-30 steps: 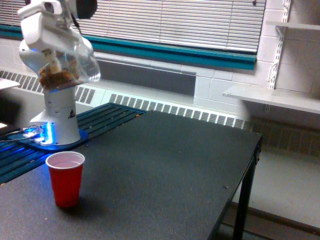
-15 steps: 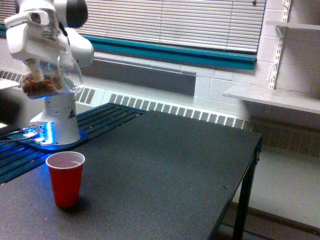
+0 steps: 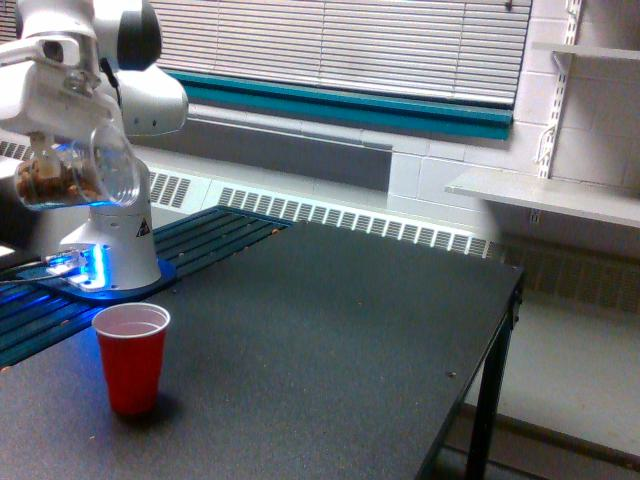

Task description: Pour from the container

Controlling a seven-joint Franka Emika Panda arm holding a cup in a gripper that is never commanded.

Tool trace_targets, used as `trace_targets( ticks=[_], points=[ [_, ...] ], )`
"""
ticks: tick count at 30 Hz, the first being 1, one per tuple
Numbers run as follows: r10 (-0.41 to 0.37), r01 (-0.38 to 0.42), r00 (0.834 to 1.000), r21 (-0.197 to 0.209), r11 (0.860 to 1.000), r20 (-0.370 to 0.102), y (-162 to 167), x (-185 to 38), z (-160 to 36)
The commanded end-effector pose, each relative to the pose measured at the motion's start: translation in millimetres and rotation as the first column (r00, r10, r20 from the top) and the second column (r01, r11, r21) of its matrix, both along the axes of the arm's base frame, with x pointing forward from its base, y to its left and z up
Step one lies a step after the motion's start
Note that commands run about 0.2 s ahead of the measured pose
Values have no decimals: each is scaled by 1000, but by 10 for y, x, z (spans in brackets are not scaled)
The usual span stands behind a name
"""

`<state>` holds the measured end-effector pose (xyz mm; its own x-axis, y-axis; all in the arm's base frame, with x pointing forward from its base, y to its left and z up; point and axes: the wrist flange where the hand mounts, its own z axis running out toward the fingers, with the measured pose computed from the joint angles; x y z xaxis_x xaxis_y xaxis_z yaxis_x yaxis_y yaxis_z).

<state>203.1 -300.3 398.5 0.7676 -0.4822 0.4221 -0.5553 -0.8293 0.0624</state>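
Observation:
The container (image 3: 75,170) is a clear plastic cup held high at the exterior view's left, lying almost on its side with its mouth toward the right. Brown crumbly pieces sit in its left end. My gripper (image 3: 60,95) is shut on the container from above; its fingertips are hard to make out against the white hand. A red cup (image 3: 131,356) with a white inside stands upright on the black table (image 3: 330,340), below and slightly right of the container, well apart from it.
The arm's white base (image 3: 118,245) stands on a blue-lit plate behind the red cup. The table's right edge drops off near a black leg (image 3: 485,420). Wall shelves (image 3: 545,195) hang at the right, blinds behind.
My gripper has carried the container leftward and a little lower over the last second, and the container has turned from mouth-down-right to nearly horizontal. The red cup has stayed put.

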Motion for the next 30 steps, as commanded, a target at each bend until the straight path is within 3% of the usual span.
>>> trace_targets(
  ticks=[1,30],
  points=[
    [-14,14,1000,-15,1000,-13,-59,-35,-67],
    [-3,-5,993,-67,998,-119,-100,-135,-339]
  ],
)
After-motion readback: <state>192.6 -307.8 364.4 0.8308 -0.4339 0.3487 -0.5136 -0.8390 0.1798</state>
